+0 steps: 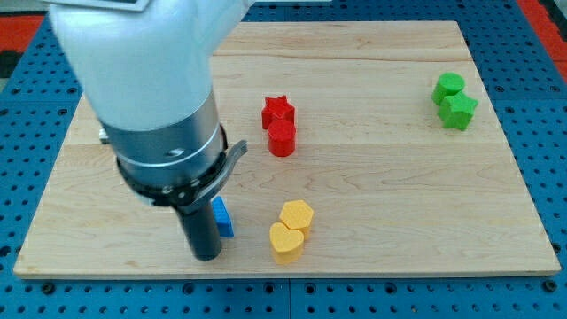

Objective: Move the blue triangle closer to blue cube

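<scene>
Robot arm [151,97] foremost, my tip [206,257] touching blue block [222,217], no hand, wooden board [381,195], blue pegboard [532,35].

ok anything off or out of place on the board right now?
Nothing damaged or toppled. Red star and red cylinder, the two yellow blocks and the two green blocks sit in tidy pairs. Only one blue block shows, touching my tip; the arm may hide the other.

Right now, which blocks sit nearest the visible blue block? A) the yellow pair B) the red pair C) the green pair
A: the yellow heart and yellow hexagon lie just to the view's right of the blue block, which sits against my tip.
</scene>
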Robot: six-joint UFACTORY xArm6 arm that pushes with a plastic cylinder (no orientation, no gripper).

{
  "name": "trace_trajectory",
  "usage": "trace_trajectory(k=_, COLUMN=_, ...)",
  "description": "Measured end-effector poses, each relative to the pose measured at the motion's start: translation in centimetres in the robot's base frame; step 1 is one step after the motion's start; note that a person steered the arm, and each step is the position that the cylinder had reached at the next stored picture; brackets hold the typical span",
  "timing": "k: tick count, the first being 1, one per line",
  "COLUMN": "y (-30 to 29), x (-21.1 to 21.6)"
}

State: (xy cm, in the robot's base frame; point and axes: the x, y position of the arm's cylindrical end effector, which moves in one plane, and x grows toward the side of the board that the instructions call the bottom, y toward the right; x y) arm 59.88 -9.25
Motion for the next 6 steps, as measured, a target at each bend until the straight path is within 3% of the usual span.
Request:
trace_trajectory(k=1, y=-2.5, x=1.2)
trace_trajectory(k=3, y=-8.6, x=-2.3)
trace_trajectory(k=6, y=-7.2, x=-2.3)
